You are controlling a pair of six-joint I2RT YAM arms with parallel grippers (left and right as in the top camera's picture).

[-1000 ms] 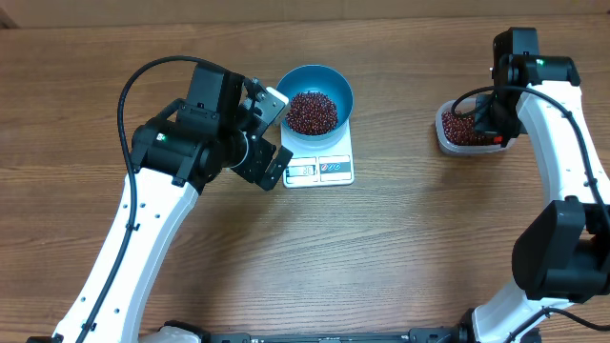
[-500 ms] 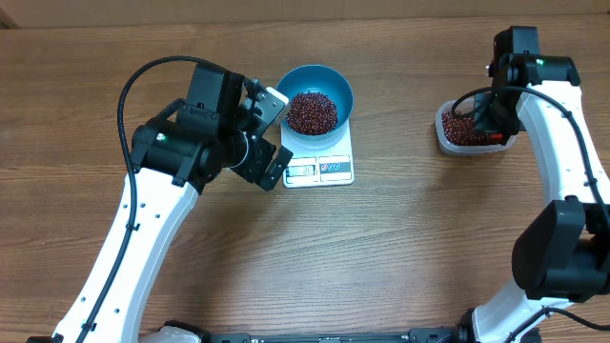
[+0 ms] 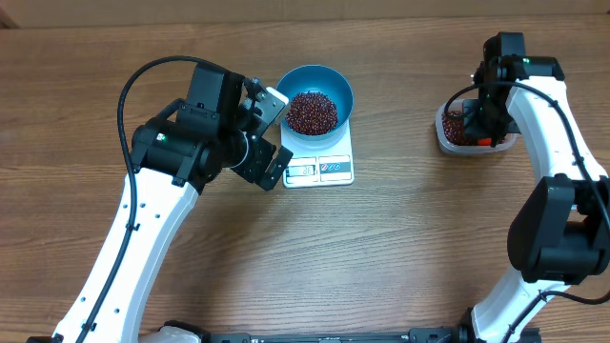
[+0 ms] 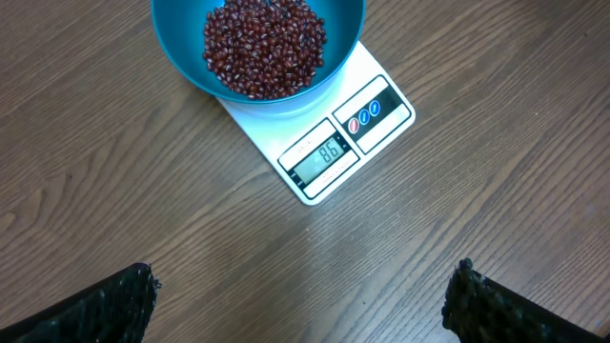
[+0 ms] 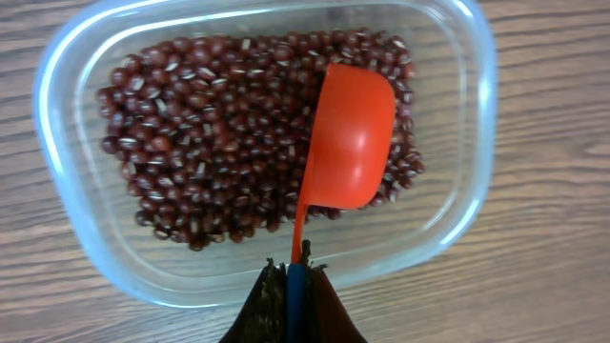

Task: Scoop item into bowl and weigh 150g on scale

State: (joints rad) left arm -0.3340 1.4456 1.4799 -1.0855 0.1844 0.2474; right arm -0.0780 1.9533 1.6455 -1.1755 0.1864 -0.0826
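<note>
The teal bowl (image 3: 335, 84) stands on the white scale (image 3: 334, 167) and holds a heap of red-brown beans (image 3: 313, 111). In the left wrist view the bowl (image 4: 348, 43), its beans (image 4: 262, 43) and the scale (image 4: 386, 105) lie ahead; the display reads 86. My left gripper (image 3: 276, 136) (image 4: 303, 286) hangs open just left of the scale with nothing between its fingers. My right gripper (image 5: 294, 272) (image 3: 483, 119) is shut on the handle of an orange scoop (image 5: 351, 138). The scoop lies over more beans (image 5: 210, 133) inside a clear tub (image 5: 467, 191).
The clear tub (image 3: 443, 141) sits at the right of the wooden table, well apart from the scale. Bare wood lies between the two and toward the front edge.
The right wrist has shifted slightly left and down over the tub. The left arm, bowl and scale have not moved.
</note>
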